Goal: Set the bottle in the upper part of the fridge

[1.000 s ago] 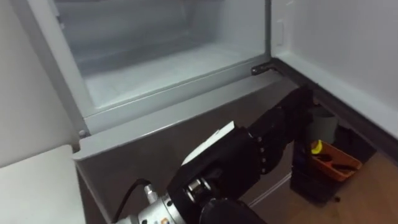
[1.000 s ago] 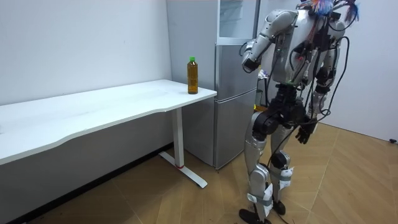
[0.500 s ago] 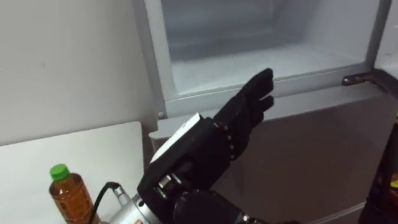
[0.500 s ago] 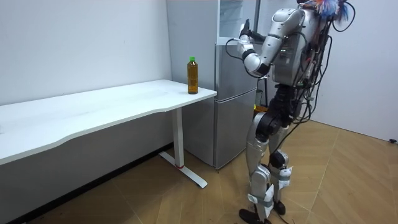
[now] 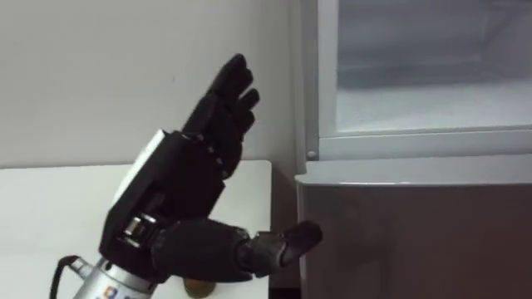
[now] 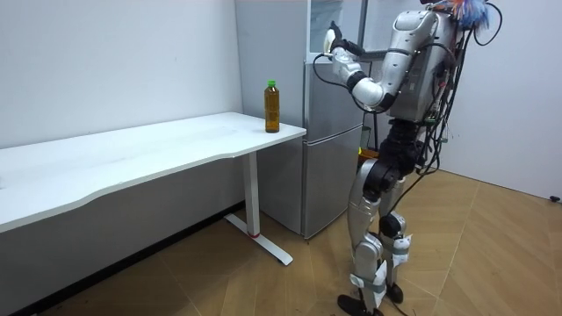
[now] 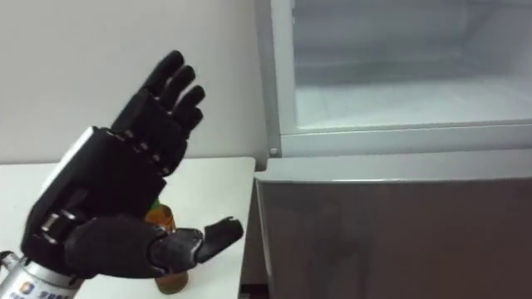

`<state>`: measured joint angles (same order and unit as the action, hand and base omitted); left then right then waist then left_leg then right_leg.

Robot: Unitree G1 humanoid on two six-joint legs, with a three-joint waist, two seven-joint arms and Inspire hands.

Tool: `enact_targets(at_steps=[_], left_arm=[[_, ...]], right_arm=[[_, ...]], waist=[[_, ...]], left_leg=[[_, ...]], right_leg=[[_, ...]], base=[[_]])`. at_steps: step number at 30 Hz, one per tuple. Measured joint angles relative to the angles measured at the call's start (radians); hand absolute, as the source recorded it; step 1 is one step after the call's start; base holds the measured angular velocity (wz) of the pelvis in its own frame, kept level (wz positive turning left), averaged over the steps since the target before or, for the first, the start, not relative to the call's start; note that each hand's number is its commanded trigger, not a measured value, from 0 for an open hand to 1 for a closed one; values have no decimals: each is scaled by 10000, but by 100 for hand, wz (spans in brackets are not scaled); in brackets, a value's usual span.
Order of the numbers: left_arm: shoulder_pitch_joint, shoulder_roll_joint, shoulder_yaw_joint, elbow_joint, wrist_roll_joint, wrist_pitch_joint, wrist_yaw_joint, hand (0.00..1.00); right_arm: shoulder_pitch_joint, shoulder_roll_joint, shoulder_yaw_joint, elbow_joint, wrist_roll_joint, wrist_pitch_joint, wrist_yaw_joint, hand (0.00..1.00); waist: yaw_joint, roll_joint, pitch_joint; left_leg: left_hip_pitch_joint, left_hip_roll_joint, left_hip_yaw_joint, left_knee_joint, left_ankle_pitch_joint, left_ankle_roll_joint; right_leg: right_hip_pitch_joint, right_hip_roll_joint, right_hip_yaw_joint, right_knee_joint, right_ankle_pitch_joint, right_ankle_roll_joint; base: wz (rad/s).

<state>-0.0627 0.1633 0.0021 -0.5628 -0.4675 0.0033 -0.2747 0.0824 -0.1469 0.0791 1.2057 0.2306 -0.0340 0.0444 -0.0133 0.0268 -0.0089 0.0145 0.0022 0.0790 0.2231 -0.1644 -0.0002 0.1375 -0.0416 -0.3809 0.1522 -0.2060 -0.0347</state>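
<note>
In the left eye view the left hand (image 5: 174,183) is raised, fingers straight and spread, grasping nothing, over the white table (image 5: 41,208) beside the open upper fridge compartment (image 5: 432,91). The room view shows the amber bottle (image 6: 272,106) upright on the table corner nearest the fridge, below that hand. In the right eye view the bottle peeks out between palm and thumb, so this hand likely must drop and reach forward.

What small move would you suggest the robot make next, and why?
Probably lower the left hand toward the bottle and bring its fingers round it. The hand is raised, open and empty; the bottle stands upright at the corner of the white table beside the fridge, whose upper compartment is open.
</note>
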Motion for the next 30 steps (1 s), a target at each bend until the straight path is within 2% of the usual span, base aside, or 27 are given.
enact_targets(at_steps=[4, 7, 11, 16, 18, 20, 23, 26, 30], left_arm=[[23, -48, 819, -73, 49, -113, 307, 0], [321, -222, 1629, -193, 82, -273, 867, 0], [1324, -363, 2753, -275, 86, -480, 1549, 0], [1942, -381, 3895, 44, 687, -556, 2356, 0], [2286, -388, 4176, 269, 691, -594, 2733, 0], [2957, -395, 4469, 812, 667, -781, 3149, 0], [3739, -399, 4505, 1681, 641, -784, 3636, 0], [3997, -408, 4460, 2887, 663, -777, 4097, 0], [4182, -428, 4411, 4744, 322, -838, 4612, 0]], right_arm=[[229, -4, -19, 13, 135, -13, -29, 0], [377, -3, -168, 17, 221, -24, -36, 0], [509, 4, -443, -6, 284, -40, 30, 0], [948, 18, -934, -181, 258, -95, 41, 0], [1161, 23, -1168, -503, 261, -108, 28, 0], [1304, 32, -1464, -524, 253, -123, 31, 0], [1439, 32, -1601, -851, 269, -91, 43, 0], [1558, 18, -1605, -860, 260, -77, 100, 0], [1833, 17, -1605, -1369, 257, -81, 108, 0]], waist=[[320, 38, 7], [491, 26, 15], [612, 50, 21], [1011, 89, 50], [1028, 162, 48], [1011, 193, 47], [1004, 162, 42], [1012, 72, 74], [997, 93, 89]], left_leg=[[-10, -94, -28, 18, 17, 57], [-43, -156, -109, 18, 16, 61], [-16, -183, -256, 33, 9, 76], [55, -233, -266, 91, -19, 116], [119, -240, -265, 87, -71, 185], [140, -299, -261, 68, -71, 186], [162, -320, -243, 62, -114, 254], [210, -332, -294, 76, -133, 283], [238, -320, -289, 91, -216, 304]], right_leg=[[81, -83, -185, 59, -42, 73], [94, -118, -330, 59, -57, 96], [188, -130, -390, 0, -122, 164], [161, -173, -404, 8, -193, 189], [232, -190, -422, 29, -241, 227], [225, -251, -430, 107, -276, 271], [219, -307, -389, 227, -344, 316], [213, -319, -350, 363, -351, 328], [243, -299, -208, 342, -364, 333]], base=[[14], [10], [12], [4], [2], [2], [0], [0], [-3]])
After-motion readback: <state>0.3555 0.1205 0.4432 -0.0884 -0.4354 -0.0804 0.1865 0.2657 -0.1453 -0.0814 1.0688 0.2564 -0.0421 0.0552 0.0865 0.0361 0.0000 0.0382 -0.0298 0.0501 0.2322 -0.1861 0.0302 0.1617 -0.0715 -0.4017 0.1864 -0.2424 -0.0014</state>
